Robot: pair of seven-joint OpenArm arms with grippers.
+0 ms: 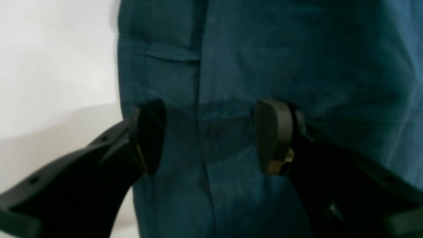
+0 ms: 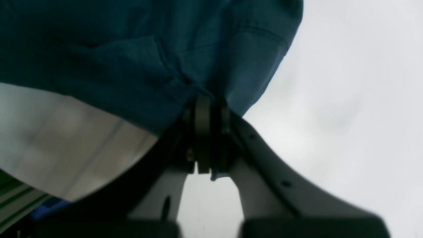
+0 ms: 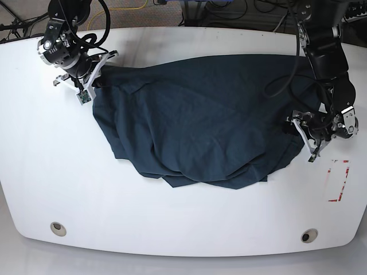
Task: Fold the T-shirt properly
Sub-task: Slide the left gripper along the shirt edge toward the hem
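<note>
The T-shirt lies rumpled across the middle of the desk, its long axis running side to side between the two arms, the lower edge bunched in loose folds towards the near side. At the far left corner in the base view, the right gripper has its fingers pinched tight on a gathered bit of cloth, with fabric fanning out from the pinch. On the opposite side, the left gripper sits at the shirt's other end with its fingers spread wide, and the wrist view shows cloth spanning the gap between them, a seam running straight through. From that view I can't tell if the pads touch the fabric yet.

So the shirt lies inward from both arms, and each is at its own end. The left looks the one with work to do: I'd say it needs to close on that edge before any stretch or lift can flatten the cloth. The creases low down could drag if it pulls unevenly.
</note>
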